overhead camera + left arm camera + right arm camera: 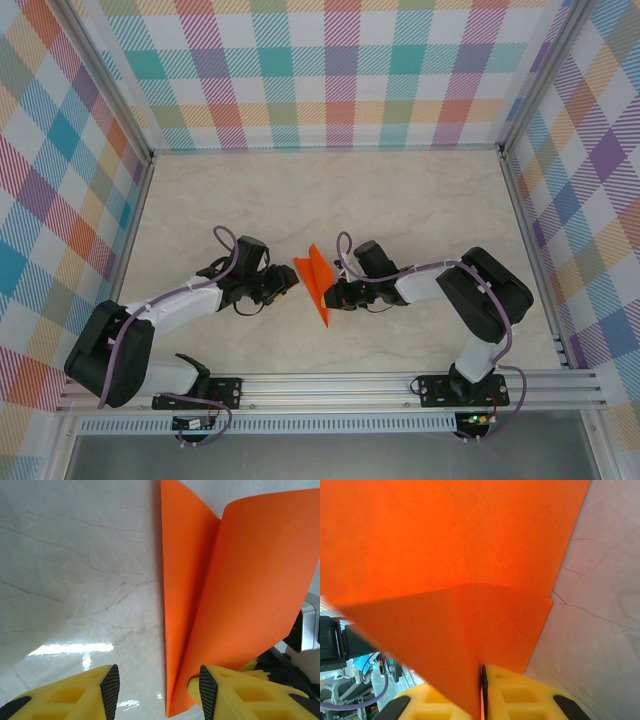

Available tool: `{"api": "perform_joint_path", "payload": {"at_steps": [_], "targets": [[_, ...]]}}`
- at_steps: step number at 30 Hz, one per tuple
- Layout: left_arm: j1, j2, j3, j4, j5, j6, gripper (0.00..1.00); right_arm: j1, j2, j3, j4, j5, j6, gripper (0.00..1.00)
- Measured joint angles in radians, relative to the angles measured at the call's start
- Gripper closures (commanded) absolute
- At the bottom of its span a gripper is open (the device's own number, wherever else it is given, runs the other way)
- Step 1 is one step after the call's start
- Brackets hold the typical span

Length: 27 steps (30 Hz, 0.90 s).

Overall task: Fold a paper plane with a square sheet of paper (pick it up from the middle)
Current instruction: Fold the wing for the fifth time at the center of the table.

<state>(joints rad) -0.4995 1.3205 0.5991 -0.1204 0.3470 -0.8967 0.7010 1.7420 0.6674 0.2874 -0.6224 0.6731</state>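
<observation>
The paper plane (316, 283) is bright orange, folded to a narrow point, and stands on edge between the two grippers at the table's near middle. My right gripper (335, 295) is shut on the paper plane (460, 555) along its fold, with the jaws pressed together (482, 692) and orange flaps fanning out above them. My left gripper (288, 288) is open (159, 690). The plane's pointed end (240, 590) lies beyond its fingers, and no flap lies against the right finger (207, 692). The left finger (111, 687) is apart from the paper.
The pale marbled tabletop (330, 200) stretches away behind the arms. Plaid walls (340, 70) close in the back and both sides. An aluminium rail (330, 385) with the arm bases runs along the near edge.
</observation>
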Motion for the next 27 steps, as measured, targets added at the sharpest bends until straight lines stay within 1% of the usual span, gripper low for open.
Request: {"api": "perform_joint_path", "payload": {"at_steps": [3, 7, 11, 12, 16, 23, 27], "targets": [[0.000, 0.000, -0.004, 0.000, 0.002, 0.000, 0.52, 0.000, 0.000, 0.015, -0.034, 0.006, -0.008, 0.88], [0.000, -0.001, -0.005, 0.024, 0.003, -0.013, 0.48, 0.019, 0.000, 0.079, -0.151, 0.060, -0.054, 0.90], [0.000, -0.023, -0.008, 0.046, -0.011, -0.048, 0.36, 0.081, -0.002, 0.185, -0.303, 0.186, -0.121, 0.90], [0.000, -0.035, -0.008, 0.046, -0.020, -0.059, 0.32, 0.097, -0.006, 0.204, -0.332, 0.220, -0.139, 0.90], [0.000, -0.060, -0.007, 0.049, -0.047, -0.096, 0.24, 0.150, -0.023, 0.248, -0.429, 0.335, -0.193, 0.90], [0.000, -0.024, 0.014, 0.053, -0.066, -0.167, 0.21, 0.253, -0.024, 0.296, -0.545, 0.542, -0.252, 0.90], [0.000, -0.018, 0.020, 0.057, -0.095, -0.209, 0.20, 0.288, -0.024, 0.307, -0.570, 0.623, -0.264, 0.89]]}}
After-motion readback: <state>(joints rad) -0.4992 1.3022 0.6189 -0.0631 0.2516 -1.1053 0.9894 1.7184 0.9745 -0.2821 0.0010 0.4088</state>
